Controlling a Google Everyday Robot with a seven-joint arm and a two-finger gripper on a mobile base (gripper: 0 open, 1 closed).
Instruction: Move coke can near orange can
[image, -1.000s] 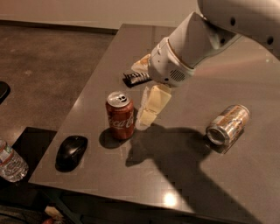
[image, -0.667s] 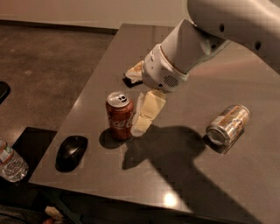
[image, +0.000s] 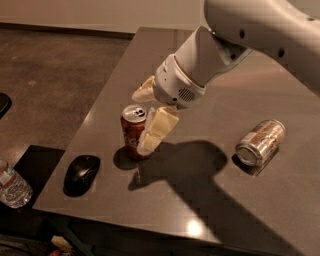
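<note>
Moved: cream two-finger claw (image: 142, 120) slid left, fingers apart, now straddling upright red Coca-Cola can (image: 131, 135) | lying silver-orange patterned can (image: 260, 141) well apart | grasp looks imminent

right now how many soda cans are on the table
2: the coke can upright near the table's left edge, at the gripper; the orange can on its side, right.

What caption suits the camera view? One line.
Open gripper at the upright coke can; the orange can lies on its side farther right.
</note>
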